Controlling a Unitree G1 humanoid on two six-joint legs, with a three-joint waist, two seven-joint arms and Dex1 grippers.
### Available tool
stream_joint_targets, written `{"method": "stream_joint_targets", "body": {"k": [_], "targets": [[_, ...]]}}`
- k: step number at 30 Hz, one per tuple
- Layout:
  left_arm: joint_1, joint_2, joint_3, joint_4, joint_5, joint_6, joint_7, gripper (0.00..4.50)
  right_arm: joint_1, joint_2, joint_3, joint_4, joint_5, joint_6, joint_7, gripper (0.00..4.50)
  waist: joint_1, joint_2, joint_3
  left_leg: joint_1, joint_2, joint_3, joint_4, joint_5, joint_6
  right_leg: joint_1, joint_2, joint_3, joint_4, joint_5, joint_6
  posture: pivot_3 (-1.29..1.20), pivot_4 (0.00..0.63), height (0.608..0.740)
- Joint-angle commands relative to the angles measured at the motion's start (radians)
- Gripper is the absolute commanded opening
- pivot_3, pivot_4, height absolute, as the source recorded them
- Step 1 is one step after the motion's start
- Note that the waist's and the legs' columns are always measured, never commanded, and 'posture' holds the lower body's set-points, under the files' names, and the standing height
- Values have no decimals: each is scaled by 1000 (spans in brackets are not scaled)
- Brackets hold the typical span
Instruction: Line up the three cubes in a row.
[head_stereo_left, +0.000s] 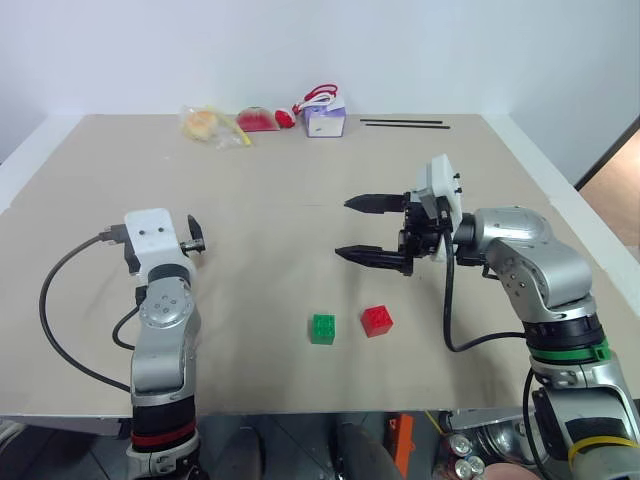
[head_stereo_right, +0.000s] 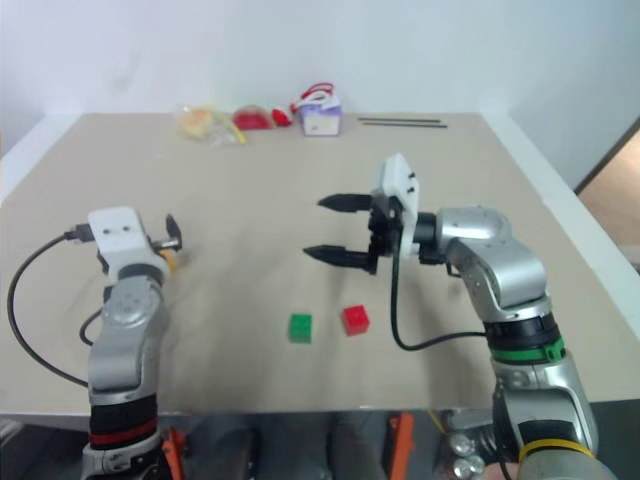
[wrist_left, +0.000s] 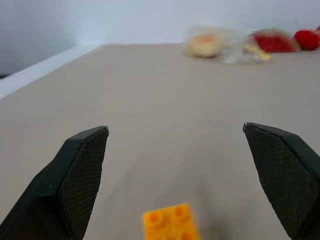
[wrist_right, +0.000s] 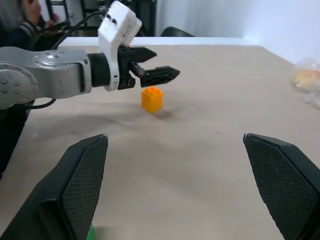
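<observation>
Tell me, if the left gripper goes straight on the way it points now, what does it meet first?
Probably the orange cube, just ahead and slightly below the open left gripper; it might pass just over it.

Both head eyes look down over the desk (head_stereo_left: 300, 160) from close above; each wrist camera skims low, sharing the orange cube (wrist_right: 152, 98).

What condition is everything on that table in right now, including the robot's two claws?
Left claw: open, empty, above the orange cube.
Right claw: open, empty, pointing sideways above the table.
Orange cube: upright on the table, studs up, not gripped.
Green cube: on the table, studs up, beside the red cube, a gap between them.
Red cube: on the table, studs up, turned slightly.
Box: upright at the far edge.
</observation>
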Motion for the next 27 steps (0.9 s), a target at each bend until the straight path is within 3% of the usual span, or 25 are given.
{"method": "stream_joint_targets", "body": {"k": [1,22,25,27], "targets": [[9,-8,10,6,-12,4,1,4468,-36,8,-3,9,-6,-22,23,4500,0,0,0,0,0,0,0,0,0,0,0,0,0,0,0,0,150,740],[37,-33,44,67,-59,44,6,4468,-43,19,-10,6,-21,-10,42,4500,0,0,0,0,0,0,0,0,0,0,0,0,0,0,0,0,150,740],[40,-39,49,67,-61,45,17,3767,-43,21,-14,7,-20,-9,42,4500,0,0,0,0,0,0,0,0,0,0,0,0,0,0,0,0,150,740],[38,-37,53,69,-62,44,18,2991,-44,24,-19,6,-12,-4,42,4500,0,0,0,0,0,0,0,0,0,0,0,0,0,0,0,0,150,740]]}}
